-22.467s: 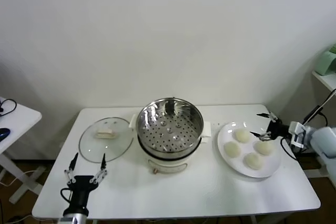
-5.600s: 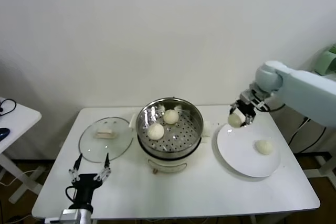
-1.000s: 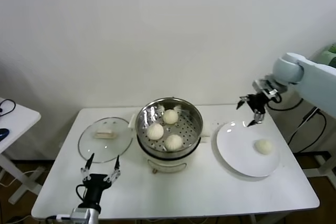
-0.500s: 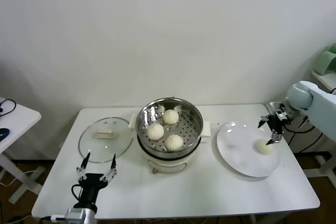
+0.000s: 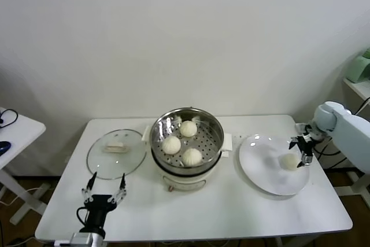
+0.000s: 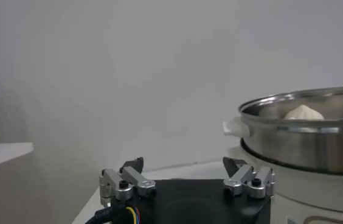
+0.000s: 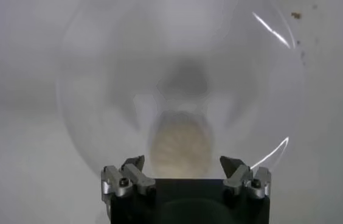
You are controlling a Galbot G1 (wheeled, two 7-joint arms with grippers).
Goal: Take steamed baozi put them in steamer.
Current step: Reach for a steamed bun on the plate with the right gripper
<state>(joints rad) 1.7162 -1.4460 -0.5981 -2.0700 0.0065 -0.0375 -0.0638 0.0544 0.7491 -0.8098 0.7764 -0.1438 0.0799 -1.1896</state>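
- I'm on the last pick: my right gripper [image 5: 301, 150], jaws spread wide and empty, hangs just above the last baozi [image 5: 288, 161] on the white plate [image 5: 260, 172].
- Next I judge I must drop lower, straddle the bun, and close gently.
- The steamer [image 5: 187, 143] already holds three baozi on its perforated tray.
- My left gripper [image 5: 104, 187] waits open near the glass lid [image 5: 116, 153].

Steamer [image 6: 317, 137] cut by frame edge; last baozi [image 7: 180, 146] blurred.
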